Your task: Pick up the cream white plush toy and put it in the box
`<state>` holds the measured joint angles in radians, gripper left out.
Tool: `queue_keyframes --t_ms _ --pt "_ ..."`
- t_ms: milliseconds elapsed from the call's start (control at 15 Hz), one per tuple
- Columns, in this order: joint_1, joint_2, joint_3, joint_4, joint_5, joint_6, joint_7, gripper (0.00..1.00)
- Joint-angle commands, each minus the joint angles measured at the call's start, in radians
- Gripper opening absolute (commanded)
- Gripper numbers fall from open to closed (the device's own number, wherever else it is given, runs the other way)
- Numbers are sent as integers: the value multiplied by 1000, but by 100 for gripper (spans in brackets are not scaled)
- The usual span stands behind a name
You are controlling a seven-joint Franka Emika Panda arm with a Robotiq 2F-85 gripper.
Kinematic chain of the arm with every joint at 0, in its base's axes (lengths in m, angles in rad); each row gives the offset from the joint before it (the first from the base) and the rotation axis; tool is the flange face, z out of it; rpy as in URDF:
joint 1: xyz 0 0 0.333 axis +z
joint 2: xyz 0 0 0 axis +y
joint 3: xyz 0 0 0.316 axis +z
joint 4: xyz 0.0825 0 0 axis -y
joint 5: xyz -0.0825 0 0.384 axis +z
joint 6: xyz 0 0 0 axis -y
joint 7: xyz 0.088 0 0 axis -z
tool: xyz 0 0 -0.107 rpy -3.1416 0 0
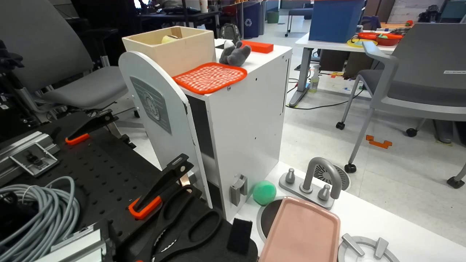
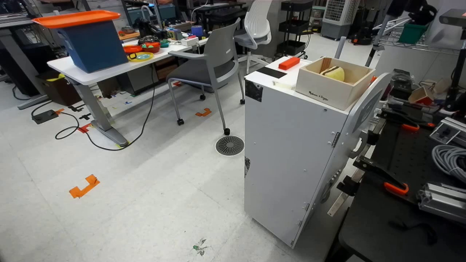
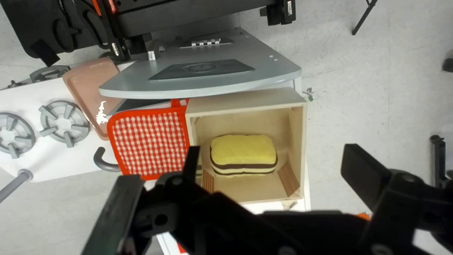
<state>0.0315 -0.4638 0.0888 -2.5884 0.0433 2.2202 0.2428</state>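
One toy [image 3: 244,153], yellow with dark bands, lies inside the box [image 3: 247,101], untouched. The pincer [image 3: 270,157] is spread apart, holding nothing. Picking and placing look finished: both exterior views also show it in the box, so probably nothing remains to do.

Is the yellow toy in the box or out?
In. Seen from above in the wrist view, the yellow toy lies inside the box; in both exterior views, the box's near wall hides its lower part.
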Motion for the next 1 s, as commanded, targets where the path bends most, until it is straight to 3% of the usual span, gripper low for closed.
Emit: queue_keyframes --t_ms 0,533,933 --pt "-1 -100 12 -23 9 8 23 100" --pt "-2 -224 2 -30 17 17 6 100" --pt "-9 -204 12 -14 6 -2 11 100"
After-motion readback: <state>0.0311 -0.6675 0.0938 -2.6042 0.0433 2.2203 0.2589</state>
